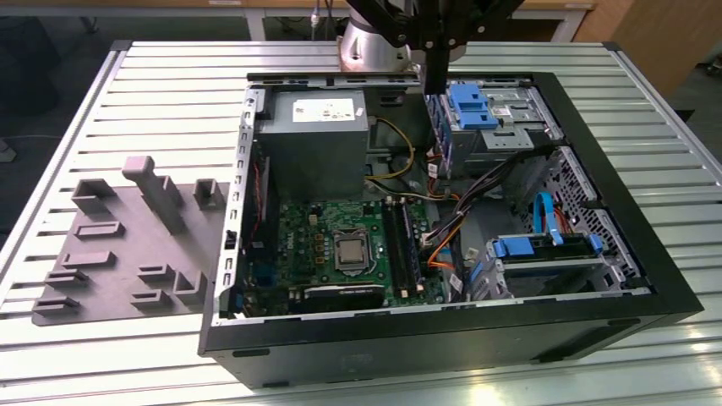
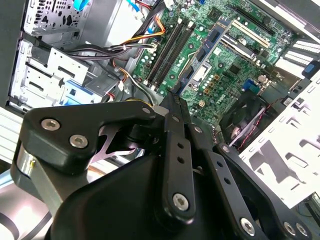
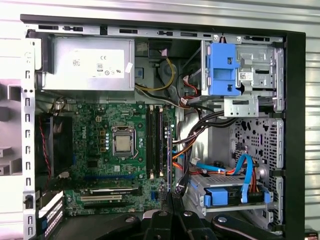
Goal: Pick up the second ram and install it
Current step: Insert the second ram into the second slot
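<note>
Black linkage of my claw (image 1: 434,85) hangs above the far part of the open computer case (image 1: 451,347), which sits on the slatted tabletop (image 1: 147,76). In the first wrist view the jaws are pinched together on a thin strip seen edge-on, which I read as the second ram (image 3: 169,175), held over the green motherboard (image 1: 304,228). Beside the case, on the exterior view's left, the grey tray (image 1: 124,245) lies on the tabletop.
</note>
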`<action>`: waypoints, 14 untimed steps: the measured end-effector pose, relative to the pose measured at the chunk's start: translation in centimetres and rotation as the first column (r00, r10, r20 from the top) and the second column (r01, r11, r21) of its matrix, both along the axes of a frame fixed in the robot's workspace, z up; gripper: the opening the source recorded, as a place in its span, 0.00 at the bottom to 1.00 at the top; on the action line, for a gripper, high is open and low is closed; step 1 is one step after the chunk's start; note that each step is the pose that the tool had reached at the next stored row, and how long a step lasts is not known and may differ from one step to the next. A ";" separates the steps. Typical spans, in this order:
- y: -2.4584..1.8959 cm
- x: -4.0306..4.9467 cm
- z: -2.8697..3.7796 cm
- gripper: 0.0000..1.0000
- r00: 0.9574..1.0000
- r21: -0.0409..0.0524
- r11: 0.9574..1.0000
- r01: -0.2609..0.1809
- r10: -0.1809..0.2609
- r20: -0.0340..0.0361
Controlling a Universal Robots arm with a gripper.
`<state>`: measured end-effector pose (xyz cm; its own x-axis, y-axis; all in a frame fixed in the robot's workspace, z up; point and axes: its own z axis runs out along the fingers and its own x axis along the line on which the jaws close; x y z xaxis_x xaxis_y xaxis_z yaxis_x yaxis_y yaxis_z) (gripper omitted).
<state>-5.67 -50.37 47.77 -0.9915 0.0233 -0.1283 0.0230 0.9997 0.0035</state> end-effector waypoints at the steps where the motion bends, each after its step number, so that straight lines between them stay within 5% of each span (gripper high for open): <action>1: 0.00 0.00 -0.03 0.11 1.000 0.000 1.000 0.000 0.000 0.000; 14: 0.00 0.00 -0.37 0.11 1.000 -0.002 1.000 0.000 0.000 0.000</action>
